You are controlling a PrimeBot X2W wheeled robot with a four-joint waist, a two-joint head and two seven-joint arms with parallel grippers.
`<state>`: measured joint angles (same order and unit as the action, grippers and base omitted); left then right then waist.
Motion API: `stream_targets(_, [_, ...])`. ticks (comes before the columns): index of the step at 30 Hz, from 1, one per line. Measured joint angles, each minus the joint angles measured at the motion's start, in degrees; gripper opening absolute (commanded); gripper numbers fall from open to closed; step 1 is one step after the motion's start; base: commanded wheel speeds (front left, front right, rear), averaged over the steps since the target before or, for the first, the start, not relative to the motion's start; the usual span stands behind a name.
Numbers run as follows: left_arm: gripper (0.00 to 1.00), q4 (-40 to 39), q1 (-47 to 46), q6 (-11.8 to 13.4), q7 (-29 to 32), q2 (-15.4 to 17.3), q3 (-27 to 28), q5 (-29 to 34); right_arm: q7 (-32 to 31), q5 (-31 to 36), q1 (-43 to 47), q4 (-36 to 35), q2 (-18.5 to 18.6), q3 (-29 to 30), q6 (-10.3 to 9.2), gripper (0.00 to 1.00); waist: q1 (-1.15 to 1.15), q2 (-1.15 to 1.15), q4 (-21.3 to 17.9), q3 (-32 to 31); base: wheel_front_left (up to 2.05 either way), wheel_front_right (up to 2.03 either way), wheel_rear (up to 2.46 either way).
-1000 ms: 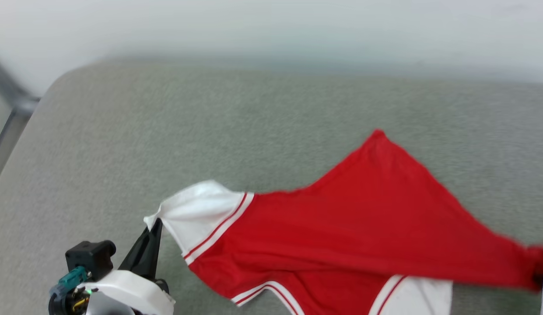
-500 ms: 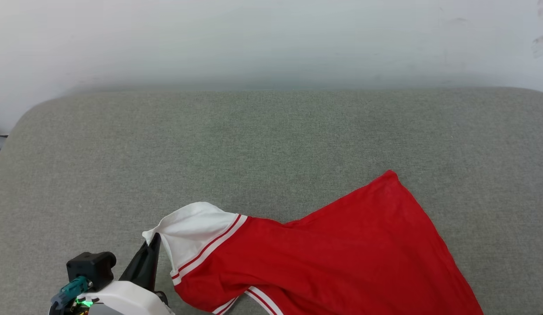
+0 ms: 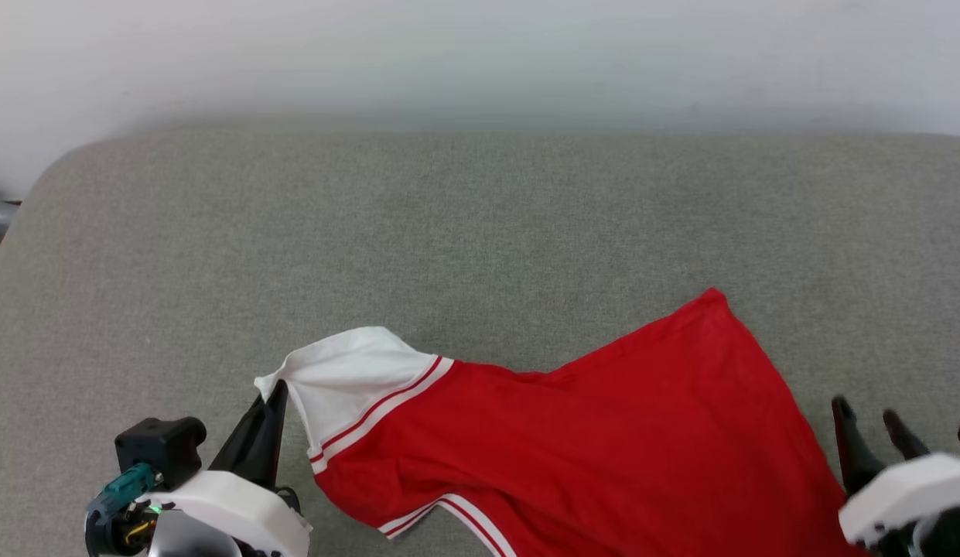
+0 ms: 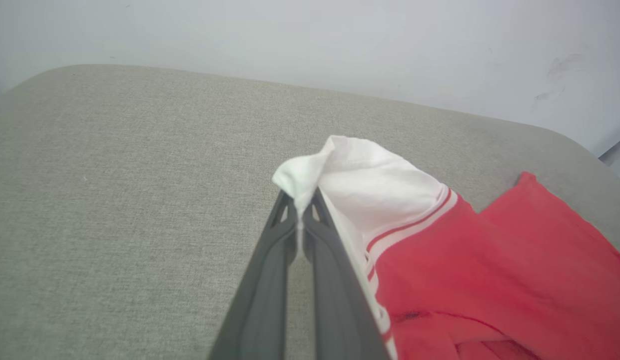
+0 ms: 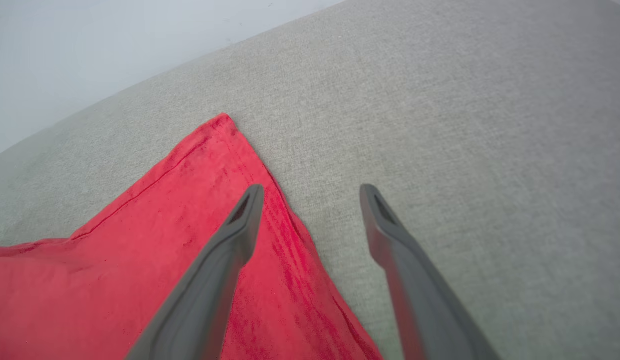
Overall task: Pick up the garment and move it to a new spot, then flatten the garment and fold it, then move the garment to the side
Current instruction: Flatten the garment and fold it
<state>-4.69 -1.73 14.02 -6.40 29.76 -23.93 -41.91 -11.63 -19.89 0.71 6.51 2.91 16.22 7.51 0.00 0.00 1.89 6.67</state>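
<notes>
The garment [image 3: 588, 433] is a red shirt with a white sleeve and red-and-white trim, spread on the grey cushioned surface [image 3: 449, 232] at the lower middle and right. My left gripper [image 3: 277, 396] at the lower left is shut on the tip of the white sleeve [image 4: 359, 185], which rises a little off the surface [image 4: 115, 200]. My right gripper [image 3: 866, 414] at the lower right stands open just beside the garment's right edge. In the right wrist view its fingers [image 5: 240, 225] straddle the red hem [image 5: 190, 210] with nothing between them.
A pale wall [image 3: 480, 54] runs behind the surface's far edge. The surface's rounded left corner [image 3: 54, 170] lies at the upper left. Bare grey fabric stretches beyond the garment to the back and left.
My right gripper has let go of the garment's right end and opened. The red cloth has dropped and settled on the surface. The head camera has shifted. The left grip is unchanged.
</notes>
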Motion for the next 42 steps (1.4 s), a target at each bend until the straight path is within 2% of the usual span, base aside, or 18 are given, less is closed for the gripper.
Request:
stream_targets(4, [0.00, -0.4, -1.8, -0.6, -0.1, -0.2, -0.4, 0.4, 0.2, 0.8, -7.5, 4.3, 1.6, -1.3, 0.00, 1.00, 0.00, 0.00, 0.8, 1.8, 0.00, 0.00, 0.00])
stream_targets(7, [0.00, -0.2, -3.9, -1.5, -0.4, -1.0, -1.0, 0.6, -4.3, 0.5, -13.4, 7.8, 5.0, -4.0, 0.00, 1.00, 0.00, 0.00, 1.8, 3.7, 0.00, 0.00, 0.00])
stream_targets(16, [0.00, 2.9, -9.1, -4.5, -2.0, -2.9, -2.2, 1.0, -26.7, -2.6, -28.3, 11.7, 14.4, -14.7, -0.01, 1.00, 0.01, 0.00, 5.8, 9.2, 0.00, 0.00, 0.00])
stream_targets(21, [0.00, 4.5, -10.9, -5.9, -3.0, -3.9, -2.8, 1.0, -35.9, -3.4, -32.2, 13.5, 17.1, -20.4, 0.01, 1.00, 0.01, 0.00, 7.5, 11.7, 0.00, 0.00, 0.00])
stream_targets(27, [0.00, 6.4, -11.8, -7.0, -3.9, -4.9, -3.2, 0.8, -44.9, -5.3, -33.5, 16.4, 19.0, -23.1, -0.02, 1.00, 0.00, 0.00, 9.0, 13.7, 0.00, 0.00, 0.00])
stream_targets(28, [0.00, 6.7, -11.9, -7.0, -4.2, -5.0, -3.2, 0.7, -46.0, -5.4, -33.6, 16.7, 19.1, -22.9, -0.02, 0.78, 0.00, 0.00, 9.1, 13.9, 0.00, 0.00, 0.00])
stream_targets(29, [0.00, 7.0, -12.1, -7.2, -4.3, -5.1, -3.2, 0.7, -47.1, -5.4, -33.7, 16.9, 19.0, -22.7, -0.02, 0.20, 0.00, 0.00, 9.2, 14.0, 0.00, 0.00, 0.00])
stream_targets(30, [0.00, 7.2, -12.1, -7.3, -4.4, -5.1, -3.1, 0.5, -47.7, -5.5, -33.8, 16.9, 19.0, -22.4, -0.02, 0.00, 0.00, 0.00, 9.3, 14.0, 0.00, 0.00, 0.00])
stream_targets(35, [0.00, 8.6, -12.4, -7.4, -4.7, -5.0, -2.8, 0.3, -46.9, -5.6, -33.5, 17.0, 17.8, -21.8, -0.01, 0.00, 0.00, 0.00, 9.0, 13.2, 0.00, 0.00, 0.00])
stream_targets(42, [0.00, 10.3, -15.7, -7.9, -4.6, -3.2, -1.5, 0.7, -36.2, -1.6, -34.2, 16.2, 16.2, -20.7, 0.01, 0.00, 0.00, 0.00, 7.6, 10.7, 0.00, 0.00, 0.00])
